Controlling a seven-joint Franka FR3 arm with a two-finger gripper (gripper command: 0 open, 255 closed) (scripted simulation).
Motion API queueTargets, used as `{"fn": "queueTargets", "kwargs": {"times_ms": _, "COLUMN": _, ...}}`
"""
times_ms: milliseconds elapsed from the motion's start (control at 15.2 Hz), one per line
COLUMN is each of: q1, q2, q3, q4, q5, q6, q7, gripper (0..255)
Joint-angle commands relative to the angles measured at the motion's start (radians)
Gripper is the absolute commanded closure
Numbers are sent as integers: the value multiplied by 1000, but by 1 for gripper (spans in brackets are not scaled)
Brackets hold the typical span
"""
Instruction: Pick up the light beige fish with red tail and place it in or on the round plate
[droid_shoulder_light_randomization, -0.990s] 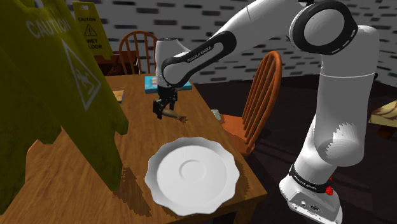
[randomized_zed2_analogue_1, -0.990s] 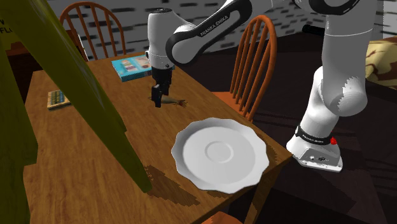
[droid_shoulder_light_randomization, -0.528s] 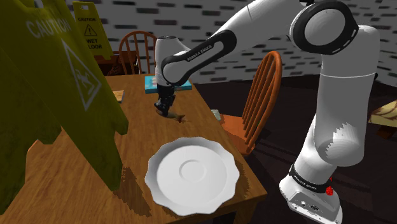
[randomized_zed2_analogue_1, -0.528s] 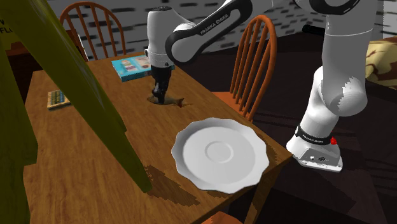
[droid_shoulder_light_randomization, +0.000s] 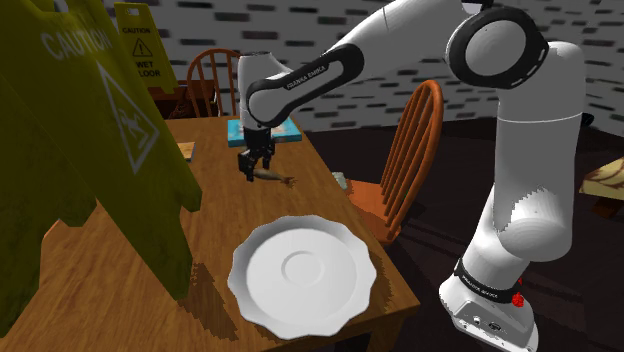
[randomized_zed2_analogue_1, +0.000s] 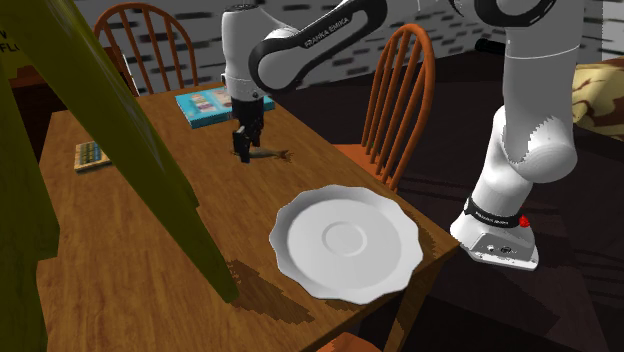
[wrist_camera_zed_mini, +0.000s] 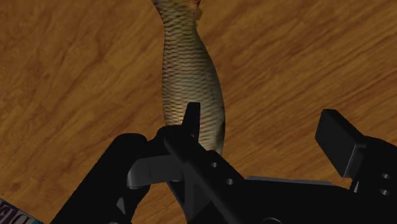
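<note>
The scaly beige fish (wrist_camera_zed_mini: 191, 70) lies flat on the wooden table (droid_shoulder_light_randomization: 130, 290), its reddish tail pointing away from the hand. My gripper (wrist_camera_zed_mini: 267, 130) hangs low over it and is open. One finger (wrist_camera_zed_mini: 191, 124) overlaps the fish's near end, while the other finger (wrist_camera_zed_mini: 340, 143) stands well off to the side over bare wood. In the shoulder view the gripper (droid_shoulder_light_randomization: 254, 165) is just left of the fish (droid_shoulder_light_randomization: 274, 177). In the second exterior view the gripper (randomized_zed2_analogue_1: 243, 152) and fish (randomized_zed2_analogue_1: 270, 154) sit behind the white scalloped plate (randomized_zed2_analogue_1: 290, 225). The same plate (droid_shoulder_light_randomization: 243, 268) is near the table's front edge.
A tall yellow caution sign (droid_shoulder_light_randomization: 90, 150) stands on the shoulder view's left half of the table. A blue book (randomized_zed2_analogue_1: 205, 105) lies behind the gripper, and a small flat item (randomized_zed2_analogue_1: 90, 155) sits further left. Wooden chairs (droid_shoulder_light_randomization: 410, 150) stand beside and behind the table.
The fingers closed over the fish, then opened again. The hand shifted a little toward the shoulder view's left and back. The fish stays on the table, nudged slightly.
</note>
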Motion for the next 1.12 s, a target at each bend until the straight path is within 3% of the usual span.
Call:
{"fn": "queueTargets", "kwargs": {"times_ms": 0, "q1": -5, "q2": 74, "q3": -7, "q4": 148, "q5": -9, "q6": -142, "q7": -31, "gripper": 0}}
{"fn": "queueTargets", "kwargs": {"times_ms": 528, "q1": -5, "q2": 112, "q3": -11, "q4": 100, "q5": -16, "q6": -56, "q7": -26, "gripper": 0}}
{"fn": "queueTargets", "kwargs": {"times_ms": 990, "q1": -5, "q2": 113, "q3": -11, "q4": 100, "q5": -16, "q6": -56, "q7": -26, "gripper": 0}}
{"fn": "queueTargets", "kwargs": {"times_ms": 1056, "q1": -5, "q2": 113, "q3": -11, "q4": 100, "q5": -16, "q6": -56, "q7": -26, "gripper": 255}}
